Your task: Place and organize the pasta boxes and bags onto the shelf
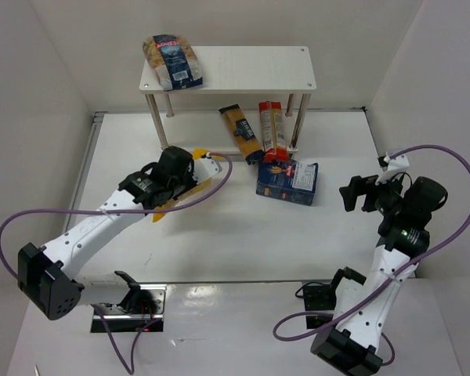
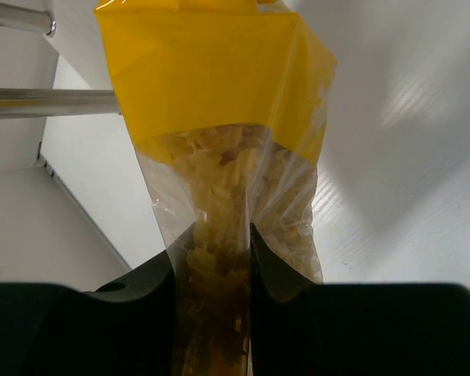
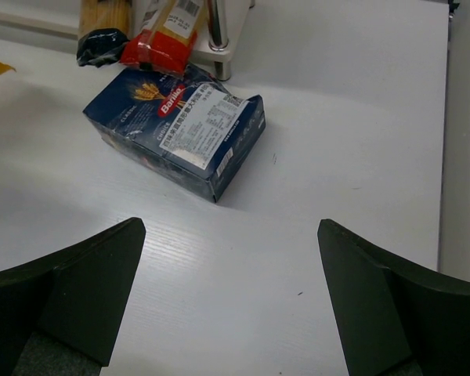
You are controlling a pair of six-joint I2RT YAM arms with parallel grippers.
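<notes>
My left gripper point(image 1: 186, 174) point(image 2: 214, 258) is shut on the yellow crinkly bag of short pasta point(image 1: 198, 157) point(image 2: 219, 102), held left of centre in front of the shelf point(image 1: 243, 66). A clear bag with a dark-blue label point(image 1: 172, 61) lies on the shelf's top board at its left end. The yellow-blue spaghetti pack point(image 1: 241, 133) and the red-orange one point(image 1: 272, 131) lie side by side on the shelf's lower board, sticking out forward. The dark-blue box point(image 1: 287, 182) point(image 3: 180, 129) lies flat just in front of them. My right gripper point(image 1: 359, 193) point(image 3: 231, 258) is open and holds nothing, to the right of the box.
White walls close in the table on the left, back and right. The shelf's silver legs point(image 2: 47, 102) show close to the held bag in the left wrist view. A purple cable point(image 1: 211, 188) loops beside the left wrist. A black fixture point(image 1: 129, 301) sits at the near edge.
</notes>
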